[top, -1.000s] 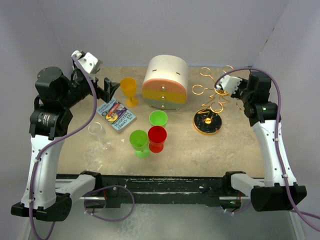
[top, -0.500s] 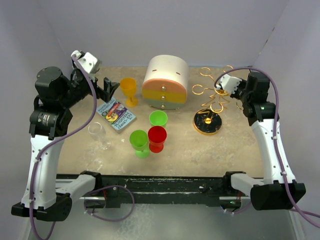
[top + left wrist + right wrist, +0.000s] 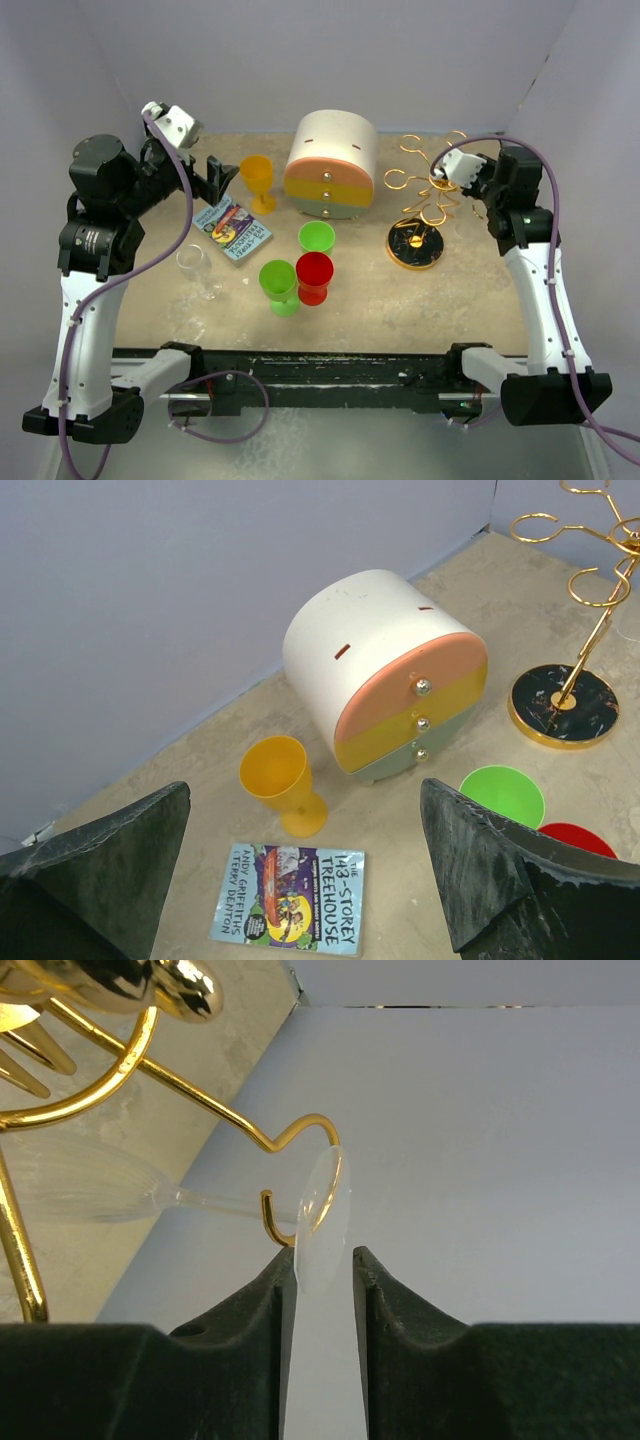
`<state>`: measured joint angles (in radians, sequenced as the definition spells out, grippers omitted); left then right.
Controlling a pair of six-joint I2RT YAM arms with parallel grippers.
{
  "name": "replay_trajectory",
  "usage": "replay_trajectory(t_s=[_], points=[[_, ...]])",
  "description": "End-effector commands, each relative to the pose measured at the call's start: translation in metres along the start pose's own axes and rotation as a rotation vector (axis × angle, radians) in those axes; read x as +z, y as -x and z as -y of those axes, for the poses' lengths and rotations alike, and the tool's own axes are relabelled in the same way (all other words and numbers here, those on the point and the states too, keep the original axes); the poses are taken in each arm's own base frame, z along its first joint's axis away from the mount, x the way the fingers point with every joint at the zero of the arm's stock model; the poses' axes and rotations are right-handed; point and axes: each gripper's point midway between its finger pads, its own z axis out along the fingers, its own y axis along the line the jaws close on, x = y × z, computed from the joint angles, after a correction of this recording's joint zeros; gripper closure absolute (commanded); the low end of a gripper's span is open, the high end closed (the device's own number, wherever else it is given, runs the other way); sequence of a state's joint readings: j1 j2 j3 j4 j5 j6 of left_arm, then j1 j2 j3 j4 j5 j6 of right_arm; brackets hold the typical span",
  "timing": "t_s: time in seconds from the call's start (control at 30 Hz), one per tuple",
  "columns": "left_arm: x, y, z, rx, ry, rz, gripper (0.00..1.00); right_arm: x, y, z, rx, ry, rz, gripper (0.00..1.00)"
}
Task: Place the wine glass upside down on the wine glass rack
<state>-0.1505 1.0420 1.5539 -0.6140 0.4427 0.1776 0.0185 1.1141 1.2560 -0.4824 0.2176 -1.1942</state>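
Step in hand: release. Wine glass (image 3: 322, 1210) hangs inverted, its stem in a loop of the wine glass rack (image 3: 130, 1055), at 2 o'clock on the tabletop (image 3: 480, 290).

Right gripper (image 3: 324, 1265): jaws narrowly parted, foot rim loose between them. Best to widen fully, then back off straight without nudging the foot.

Left gripper (image 3: 300, 830): jaws wide, empty.

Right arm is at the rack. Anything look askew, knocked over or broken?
Nothing stands out. The wine glass rests with its stem in a loop of the wine glass rack, its foot between the right gripper's parted fingers. The rack stands upright on its base, and nothing looks spilled or broken.
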Motion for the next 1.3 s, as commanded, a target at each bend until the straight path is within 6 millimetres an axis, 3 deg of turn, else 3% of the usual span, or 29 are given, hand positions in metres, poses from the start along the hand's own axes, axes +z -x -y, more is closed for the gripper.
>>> replay_trajectory(t_s=[0.0,0.23,0.37,0.6,1.03,1.17,1.27], points=[[-0.003,0.012,-0.002,0.035,0.003,0.051,0.01,-0.01,-0.004,0.005,0.018,-0.025,-0.004,0.67],[-0.004,0.014,-0.002,0.037,0.005,0.055,0.01,-0.016,-0.009,0.001,0.021,-0.014,-0.026,0.61],[-0.006,0.015,-0.001,0.039,0.005,0.058,0.01,-0.017,-0.011,-0.002,0.028,-0.004,-0.033,0.51],[-0.008,0.014,-0.001,0.04,0.01,0.058,0.01,-0.025,-0.009,0.0,0.06,-0.016,-0.015,0.43],[-0.009,0.015,-0.003,0.051,0.02,0.061,0.01,-0.051,-0.021,0.009,0.076,-0.056,-0.054,0.35],[-0.01,0.013,-0.003,0.047,0.023,0.057,0.01,-0.065,-0.035,0.021,0.129,-0.122,-0.127,0.34],[-0.009,0.01,-0.005,0.038,0.036,0.049,0.01,-0.076,-0.035,0.044,0.202,-0.216,-0.131,0.34]])
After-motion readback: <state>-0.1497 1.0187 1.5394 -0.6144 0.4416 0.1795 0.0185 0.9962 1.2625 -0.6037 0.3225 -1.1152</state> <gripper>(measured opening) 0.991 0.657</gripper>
